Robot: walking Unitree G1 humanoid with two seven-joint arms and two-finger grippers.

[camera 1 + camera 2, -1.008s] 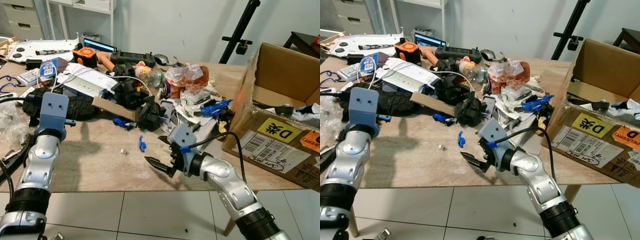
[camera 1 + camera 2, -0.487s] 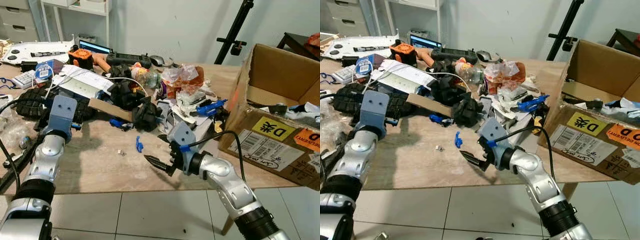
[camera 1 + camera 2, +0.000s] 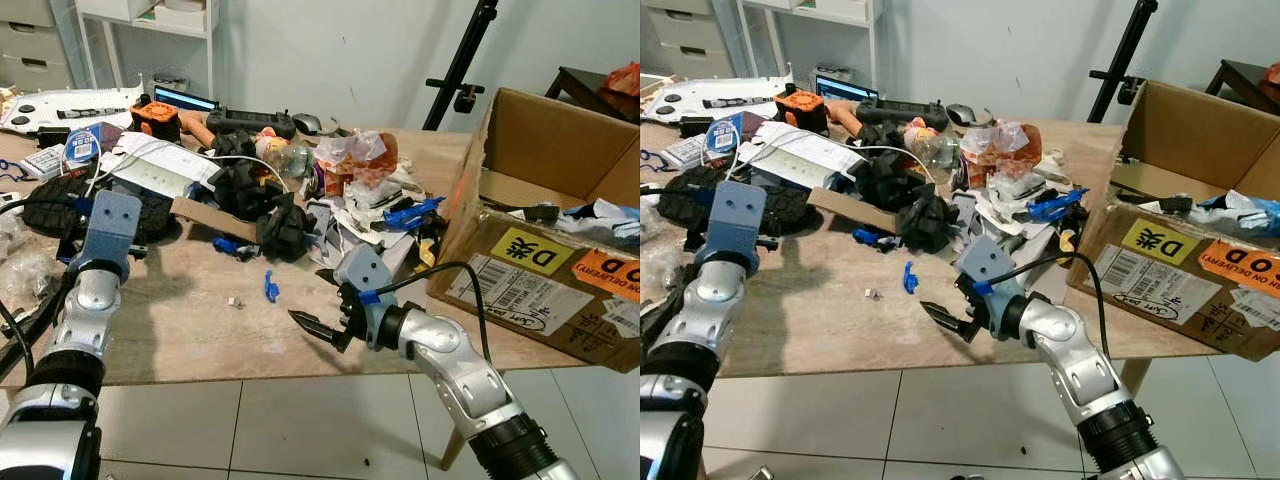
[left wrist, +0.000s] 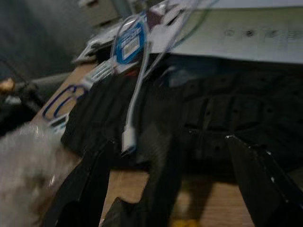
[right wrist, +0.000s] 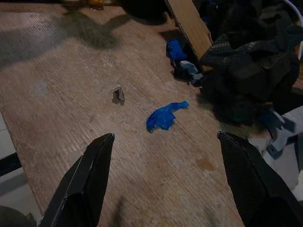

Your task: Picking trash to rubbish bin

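A small blue scrap (image 3: 269,287) lies on the wooden table (image 3: 180,335) in front of a heap of trash (image 3: 300,205). My right gripper (image 3: 312,298) hovers low over the table's front edge, just right of the scrap, open and empty. In the right wrist view the blue scrap (image 5: 163,117) lies ahead between the spread fingers (image 5: 85,184). A tiny grey piece (image 5: 117,93) lies beyond it. My left gripper (image 4: 170,139) is open above a black tyre (image 4: 227,123) at the table's left. An open cardboard box (image 3: 540,200) with trash inside stands at the right.
A white cable with a plug (image 4: 130,135) runs over the tyre. Crumpled wrappers (image 3: 352,160), a blue plastic part (image 3: 405,212), papers and electronics crowd the table's back. A black tripod (image 3: 455,70) stands behind the box. Tiled floor (image 3: 280,430) lies below.
The camera has turned a little to the right, so the whole scene sits further left. Both arms keep about the same pose, and both grippers stay open.
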